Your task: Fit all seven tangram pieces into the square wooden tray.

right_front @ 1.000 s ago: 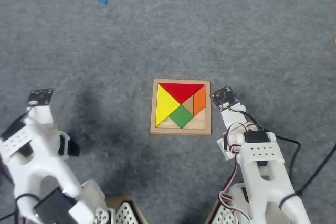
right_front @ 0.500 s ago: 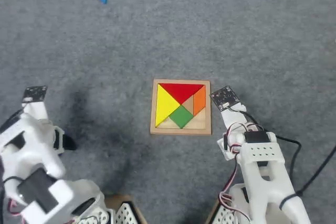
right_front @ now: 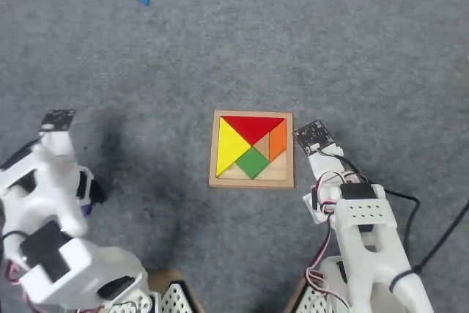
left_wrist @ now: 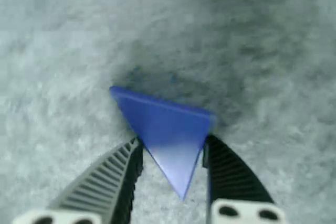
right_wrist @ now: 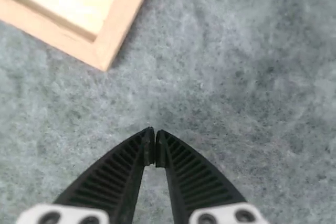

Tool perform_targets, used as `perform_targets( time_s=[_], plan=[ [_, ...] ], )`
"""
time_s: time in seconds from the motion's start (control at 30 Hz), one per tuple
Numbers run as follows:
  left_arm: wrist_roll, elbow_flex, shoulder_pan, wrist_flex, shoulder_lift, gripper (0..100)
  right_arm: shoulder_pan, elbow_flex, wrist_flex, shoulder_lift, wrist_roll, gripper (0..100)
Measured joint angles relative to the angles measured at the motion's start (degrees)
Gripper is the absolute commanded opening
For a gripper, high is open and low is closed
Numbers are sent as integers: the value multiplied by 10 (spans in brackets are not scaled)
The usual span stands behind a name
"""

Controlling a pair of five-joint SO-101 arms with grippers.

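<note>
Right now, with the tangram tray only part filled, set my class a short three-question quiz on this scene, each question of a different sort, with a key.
1. True or false: the right gripper holds a tangram piece.
2. What colour is the triangle held in the left gripper? A red, B blue, C green.
3. Fill in: the rim of the tray farthest from the arms is lined by the ___ piece.
Key: 1 false; 2 B; 3 red.
</note>
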Motion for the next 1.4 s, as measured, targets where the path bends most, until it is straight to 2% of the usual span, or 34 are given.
perform_targets(
  time_s=[0.17, 0.6, 0.83, 0.9, 1.03, 1.27, 1.4],
  plan=[
    [-58, -6, 31, 15, 0, 81, 0, 0, 0, 0, 0, 13],
    [-125, -77, 107, 18, 23, 72, 0, 0, 0, 0, 0, 13],
    [-160, -86, 109, 53, -74, 78, 0, 0, 0, 0, 0, 13],
    [-149, -87, 109, 55, -85, 114, 0, 0, 0, 0, 0, 13],
    [-81, -87, 108, 55, -78, 222, 0, 0, 0, 0, 0, 13],
    [40, -156, 115, 55, 62, 224, 0, 0, 0, 0, 0, 13],
    [58, -229, 113, 55, 149, 224, 0, 0, 0, 0, 0, 13]
  ],
)
